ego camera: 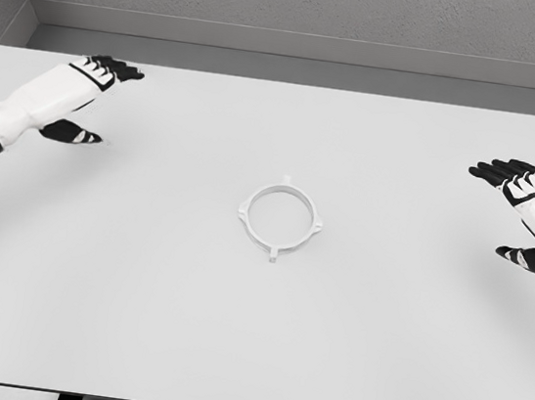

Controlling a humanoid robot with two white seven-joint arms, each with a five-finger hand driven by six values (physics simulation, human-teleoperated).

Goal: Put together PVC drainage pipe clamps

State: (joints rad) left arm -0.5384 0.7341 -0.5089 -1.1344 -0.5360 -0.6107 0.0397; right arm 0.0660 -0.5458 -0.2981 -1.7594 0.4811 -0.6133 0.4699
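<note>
Clamp ring is lying flat mid-worktop; left hand and right hand are hovering well apart, fingers spread, holding nothing; either should be pinching the rim between lugs.

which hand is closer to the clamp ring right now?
Left, narrowly. The left hand hovers up and to the left of the white clamp ring; the right hand sits far out to its right, at about the ring's height. Both open, neither touching it.
</note>
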